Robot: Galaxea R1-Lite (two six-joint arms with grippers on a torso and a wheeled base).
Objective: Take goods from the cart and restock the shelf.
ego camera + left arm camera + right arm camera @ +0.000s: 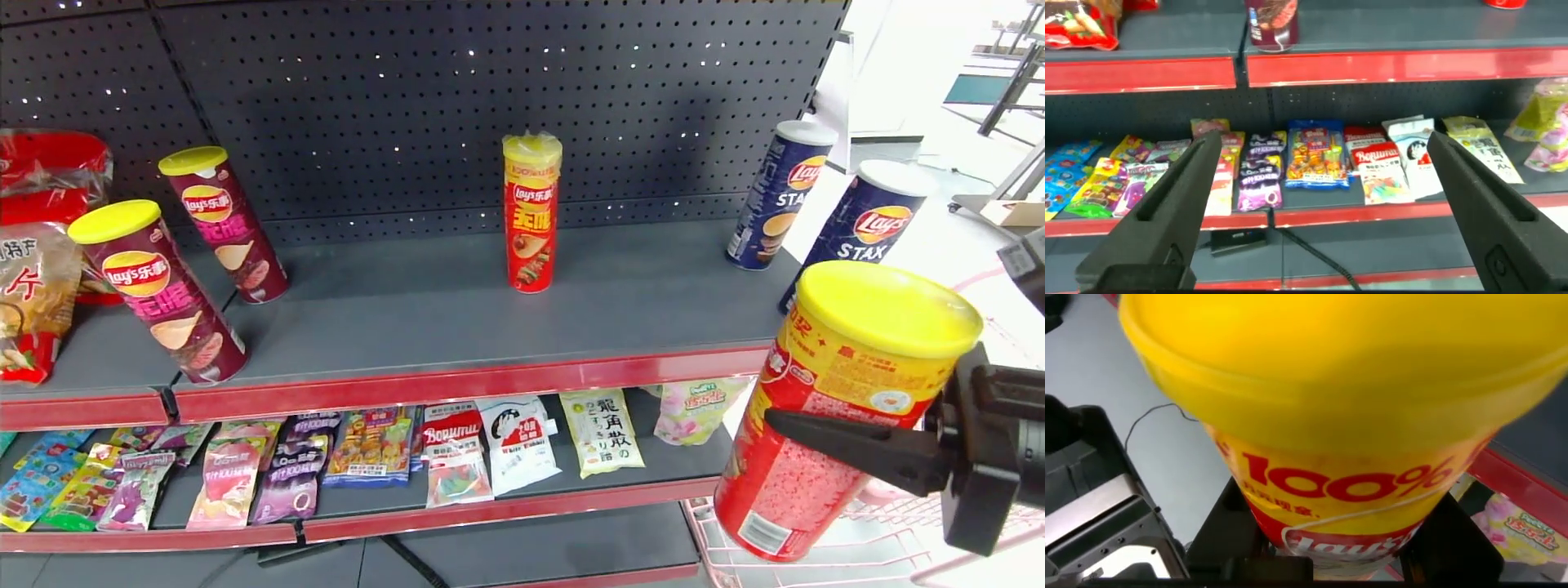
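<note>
Your right tool (824, 441) is closed on a red can with a yellow lid (849, 367). One finger lies across the can's front, and the can leans a little. Take the standing red can (531, 212) in the middle of the upper shelf board (653, 278) as your mark. The held can hangs well nearer to you than the mark, off to its right, above the pink cart (857, 547). Your left tool (1323, 212) is wide open and empty; it faces the snack bags (367, 445) on the board under the mark.

The step in hand, as I judge it, is to carry the held can to the upper board. First lift it, so that its bottom passes above the red front lip (473, 380) that runs in front of the mark. Then bring it to the bare place just right of the mark, between it and the two blue cans (780, 196) further right. The product looks like the same kind, so this place seems good. Straighten the can before you lower it, because a tilted tall can may fall when the fingers let go. Keep off the mark and the blue cans; all are tall and easy to knock. The two maroon cans (159, 290) stand well left of the mark, out of your way. Open the tool only when the bottom rests flat.
</note>
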